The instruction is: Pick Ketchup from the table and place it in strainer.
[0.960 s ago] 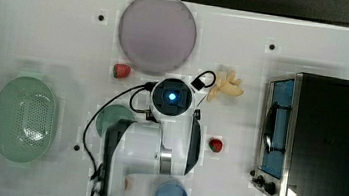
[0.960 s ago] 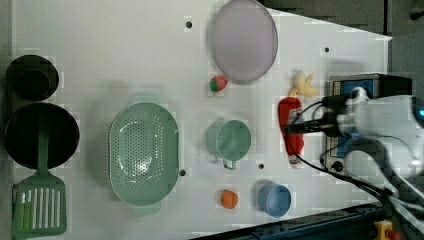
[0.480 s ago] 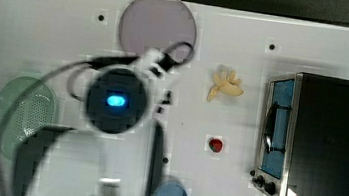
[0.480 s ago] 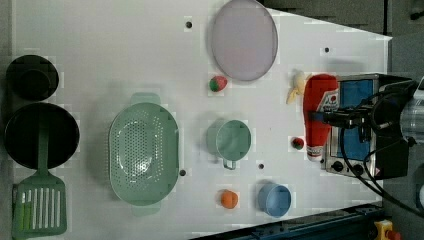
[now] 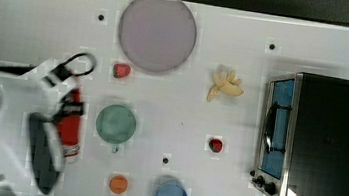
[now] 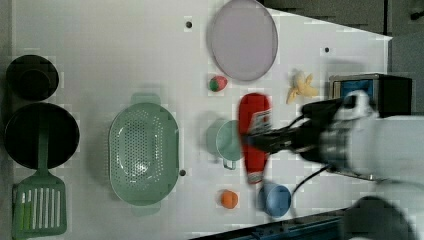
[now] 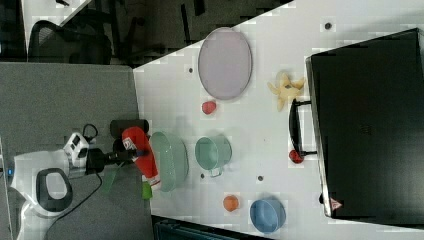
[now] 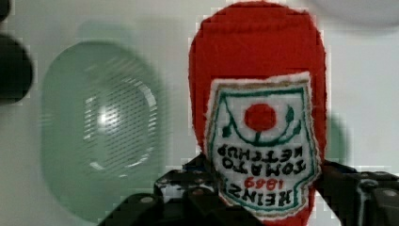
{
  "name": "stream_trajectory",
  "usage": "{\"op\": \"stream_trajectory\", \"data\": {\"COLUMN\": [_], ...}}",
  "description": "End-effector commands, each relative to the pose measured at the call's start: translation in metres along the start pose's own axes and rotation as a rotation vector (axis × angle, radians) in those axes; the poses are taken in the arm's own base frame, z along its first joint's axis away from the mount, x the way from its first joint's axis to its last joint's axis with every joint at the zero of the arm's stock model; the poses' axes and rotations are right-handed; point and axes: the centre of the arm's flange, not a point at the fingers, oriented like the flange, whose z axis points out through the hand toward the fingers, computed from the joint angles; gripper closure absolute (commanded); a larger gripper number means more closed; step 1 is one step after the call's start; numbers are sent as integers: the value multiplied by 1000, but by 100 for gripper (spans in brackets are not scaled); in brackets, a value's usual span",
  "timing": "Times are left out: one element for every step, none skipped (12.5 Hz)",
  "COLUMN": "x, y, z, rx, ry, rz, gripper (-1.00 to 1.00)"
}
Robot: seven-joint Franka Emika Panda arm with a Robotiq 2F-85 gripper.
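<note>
1. The robot arm's claw [image 6: 260, 137] is clamped partway closed on the Ketchup [image 6: 253, 135], a red bottle with a white label, held clear of the white desk [image 6: 100, 50].
2. In the left view the bottle hangs lengthwise over the desk, overlapping the right edge of a darker green cup [image 6: 226, 141], with the strainer [image 6: 144, 152] well apart toward the left view's left.
3. In the right view the Ketchup [image 7: 141, 150] sits just beside the strainer's [image 7: 170, 160] near rim, on the right view's left of it, tilted.
4. The top view shows the Ketchup [image 5: 69, 124] beside the arm's white housing, to the top view's left of the green cup [image 5: 116, 124].
5. The wrist view has the label [image 8: 261, 141] upside down, reading "Heinz Tomato Ketchup", with the perforated strainer [image 8: 101, 127] blurred behind it.
6. Elsewhere on the desk: a greyish-pink plate [image 6: 243, 39], a banana peel [image 6: 300, 86], two strawberries [image 5: 121, 70] [image 5: 215, 145], an orange ball [image 6: 229, 199], a blue bowl [image 6: 275, 199] and a black toaster oven [image 5: 323, 141].
</note>
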Motion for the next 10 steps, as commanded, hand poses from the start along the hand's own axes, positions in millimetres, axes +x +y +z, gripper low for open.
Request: {"op": "stream_trajectory", "data": {"x": [-4,-1,2,5,6,6,6,6,11,12], "y": [-54,-68,-78,-85,-90,-93,-96,-101,-105,-109], "z": [52,69,86,106,126,147,166,179,182,179], "rx": [75,120,161,193,220,236,253,270,292,298], "ry": [-5,12,22,19,12,-5,-20,-27,-14,-12], "rz": [196,215,228,244,257,262,267,268,272,271], "gripper": [-26,-26,-26,-26,-26,-34,-54,-76,-98,-100]}}
